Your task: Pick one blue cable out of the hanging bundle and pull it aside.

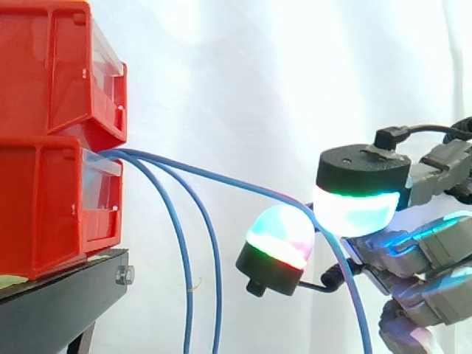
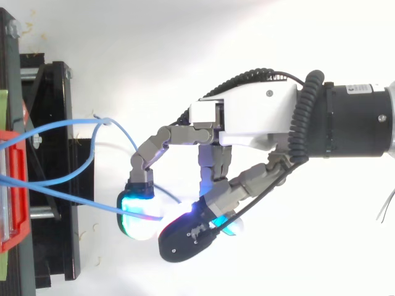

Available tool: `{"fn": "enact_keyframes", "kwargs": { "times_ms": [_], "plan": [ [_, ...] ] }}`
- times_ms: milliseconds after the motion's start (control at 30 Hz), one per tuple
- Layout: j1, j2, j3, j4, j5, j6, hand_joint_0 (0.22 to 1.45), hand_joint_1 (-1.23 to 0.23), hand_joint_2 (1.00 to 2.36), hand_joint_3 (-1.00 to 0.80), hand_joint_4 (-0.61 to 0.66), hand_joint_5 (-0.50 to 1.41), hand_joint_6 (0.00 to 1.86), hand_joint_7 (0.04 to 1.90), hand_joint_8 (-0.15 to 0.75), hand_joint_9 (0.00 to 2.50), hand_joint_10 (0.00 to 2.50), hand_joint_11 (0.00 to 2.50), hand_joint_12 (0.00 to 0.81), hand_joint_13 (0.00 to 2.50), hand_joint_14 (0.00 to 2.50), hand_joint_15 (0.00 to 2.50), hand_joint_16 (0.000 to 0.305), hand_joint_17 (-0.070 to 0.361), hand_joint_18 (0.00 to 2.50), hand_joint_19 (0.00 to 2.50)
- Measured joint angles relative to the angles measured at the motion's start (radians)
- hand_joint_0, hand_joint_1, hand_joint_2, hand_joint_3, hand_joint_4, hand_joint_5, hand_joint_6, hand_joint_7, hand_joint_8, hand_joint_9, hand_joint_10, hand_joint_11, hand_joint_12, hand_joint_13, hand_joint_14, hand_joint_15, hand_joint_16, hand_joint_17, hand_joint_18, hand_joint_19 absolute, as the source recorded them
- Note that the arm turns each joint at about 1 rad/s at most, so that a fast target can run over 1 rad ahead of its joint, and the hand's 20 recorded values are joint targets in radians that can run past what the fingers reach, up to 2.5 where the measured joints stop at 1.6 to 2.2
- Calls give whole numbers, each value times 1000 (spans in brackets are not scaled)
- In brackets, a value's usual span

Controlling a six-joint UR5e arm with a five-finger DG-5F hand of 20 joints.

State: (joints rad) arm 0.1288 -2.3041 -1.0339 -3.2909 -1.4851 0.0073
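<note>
Fingers of the hand (image 2: 247,117) are curled into a narrow pinch, two of their fingertips (image 1: 279,234) closed round the blue cable (image 1: 221,175). These pads are thick, smooth domes set in matt black caps. One glows green, red and magenta; the other, just above it, glows white and cyan. The finger links behind them are grey and blocky, and the palm casing is smooth and white.

The cable is thin, round and slightly glossy. It arrives at the pads from the far side of the fingertips in a taut, shallow arc, passes between them, and then drops steeply under the hand until the lower edge of the side view cuts it off. From above, the glow washes out the exact place where pad meets cable.

Farther out from the fingertips, well apart from them, two other blue cables (image 1: 182,251) hang in loose curves, also cut off below. All three come out at the front of the lower of two stacked red bins (image 1: 51,74), hard moulded plastic with clear front strips. Their ends inside the bin are hidden. The bins sit on a black stand (image 1: 59,310) of flat metal with a bolt head. Behind everything hangs a softly folded white curtain (image 1: 243,74).
</note>
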Motion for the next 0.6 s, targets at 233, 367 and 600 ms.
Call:
{"fn": "enact_keyframes", "kwargs": {
  "times_ms": [233,367,600],
  "plan": [
    [0,0,0,-38,3,-13,416,-624,1000,-500,-155,24,795,861,201,1519,31,866,403,1273,25,818,56,127,895,738],
    [0,0,0,-40,3,-16,377,-569,1000,-500,-159,35,765,863,210,1515,29,816,425,1294,23,792,61,137,930,712],
    [0,0,3,-40,3,-17,505,-597,1000,-500,-245,39,772,881,141,1552,34,862,351,1262,28,819,47,106,860,762]
  ]
}}
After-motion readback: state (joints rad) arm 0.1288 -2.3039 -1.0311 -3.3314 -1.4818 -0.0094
